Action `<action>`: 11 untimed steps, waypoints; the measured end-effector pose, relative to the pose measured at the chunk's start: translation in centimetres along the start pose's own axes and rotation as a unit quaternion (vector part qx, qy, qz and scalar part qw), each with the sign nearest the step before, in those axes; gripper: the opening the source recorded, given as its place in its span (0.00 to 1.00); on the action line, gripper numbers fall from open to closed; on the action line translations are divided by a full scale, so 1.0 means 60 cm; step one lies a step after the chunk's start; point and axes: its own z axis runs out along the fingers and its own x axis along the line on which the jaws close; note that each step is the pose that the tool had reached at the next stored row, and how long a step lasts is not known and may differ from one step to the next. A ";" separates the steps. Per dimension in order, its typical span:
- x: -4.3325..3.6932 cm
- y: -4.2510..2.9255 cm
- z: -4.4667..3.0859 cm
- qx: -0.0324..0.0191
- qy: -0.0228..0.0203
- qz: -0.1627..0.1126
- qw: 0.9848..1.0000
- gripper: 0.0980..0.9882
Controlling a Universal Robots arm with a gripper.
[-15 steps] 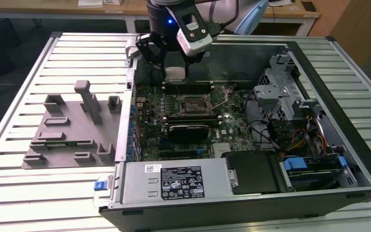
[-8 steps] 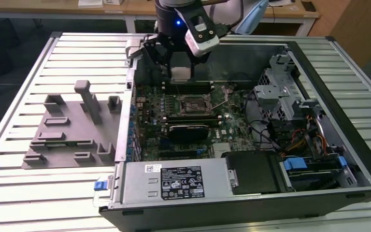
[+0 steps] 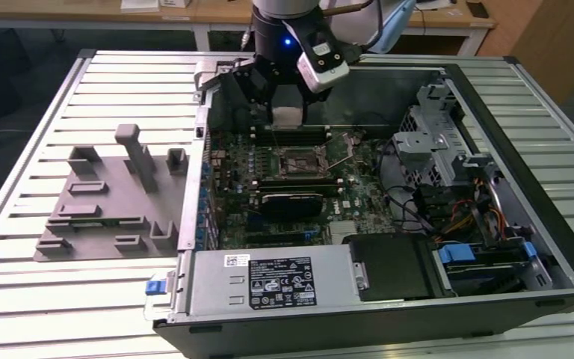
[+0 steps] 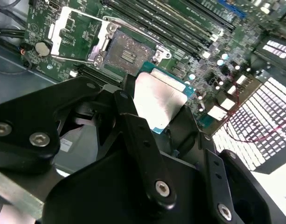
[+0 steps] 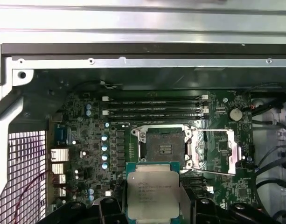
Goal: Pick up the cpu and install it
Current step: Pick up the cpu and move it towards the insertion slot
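– One gripper [image 3: 287,118], clamped on the cpu [image 5: 153,191], hanging over the open case [image 3: 387,93].
– What's in the case?
– Motherboard [image 5: 87,135]. Its socket [image 5: 162,148] lies open, lid [image 5: 217,149] flipped aside, near the cpu.

Black end effector [image 4: 157,111], silver screws [image 4: 162,188]

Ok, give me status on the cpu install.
End effector shut on cpu, above motherboard. Socket open, load plate flipped aside. No obstruction seen.
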 end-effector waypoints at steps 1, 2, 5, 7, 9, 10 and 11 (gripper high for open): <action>-0.002 0.001 0.002 0.000 0.000 0.000 1.000 0.50; -0.004 0.002 0.005 0.000 0.001 0.000 1.000 0.50; -0.009 0.004 0.012 0.000 0.002 0.000 1.000 0.50; -0.013 0.005 0.017 0.000 0.003 0.000 1.000 0.50; -0.018 0.006 0.022 0.000 0.004 0.000 1.000 0.50; -0.020 0.006 0.025 0.001 0.004 0.000 1.000 0.50; -0.023 0.007 0.027 0.001 0.005 0.000 1.000 0.50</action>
